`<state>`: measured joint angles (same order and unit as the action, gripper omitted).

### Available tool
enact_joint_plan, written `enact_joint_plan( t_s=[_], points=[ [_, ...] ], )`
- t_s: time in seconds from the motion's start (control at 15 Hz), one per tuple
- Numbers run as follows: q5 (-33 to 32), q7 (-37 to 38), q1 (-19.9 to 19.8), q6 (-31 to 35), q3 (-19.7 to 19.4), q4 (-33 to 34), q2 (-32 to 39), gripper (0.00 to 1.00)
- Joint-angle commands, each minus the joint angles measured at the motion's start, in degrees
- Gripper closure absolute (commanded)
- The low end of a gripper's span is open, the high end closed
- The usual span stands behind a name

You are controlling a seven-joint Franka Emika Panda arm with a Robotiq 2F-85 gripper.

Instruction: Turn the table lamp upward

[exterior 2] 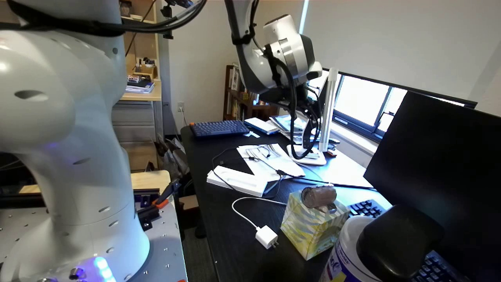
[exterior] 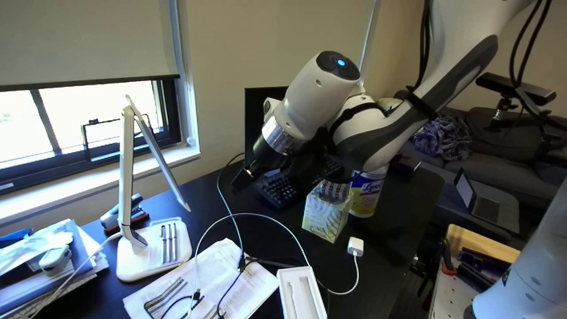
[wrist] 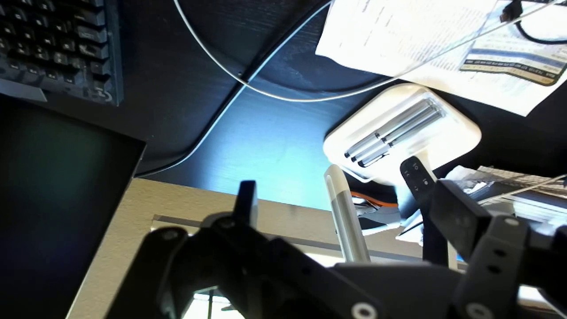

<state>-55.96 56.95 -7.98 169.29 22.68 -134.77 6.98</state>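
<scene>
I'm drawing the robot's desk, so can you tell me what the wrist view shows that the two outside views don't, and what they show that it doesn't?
Only the wrist view shows the small pale marks on the table lamp.

Only the exterior views, both of them, show the patterned tissue box, the white plug and the robot's white arm.

All three share the lamp itself, some papers, a dark keyboard and the robot's tool.
</scene>
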Motion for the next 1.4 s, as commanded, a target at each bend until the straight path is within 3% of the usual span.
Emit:
enact_joint_plan(
  t_s=[0.0, 0.6, 0.87, 1.33],
  points=[
    [-1.2, 0.0, 0.3, 3.2, -0.2, 2.8, 4.4, 0.00],
    [-1.5, 0.9, 0.9, 2.9, -0.7, 3.1, 5.2, 0.00],
    [-4.0, 0.6, 1.2, 3.1, -2.6, 7.5, 7.2, 0.00],
    [-2.5, -3.2, 1.1, 4.4, -2.5, 17.7, 16.5, 0.00]
  ],
)
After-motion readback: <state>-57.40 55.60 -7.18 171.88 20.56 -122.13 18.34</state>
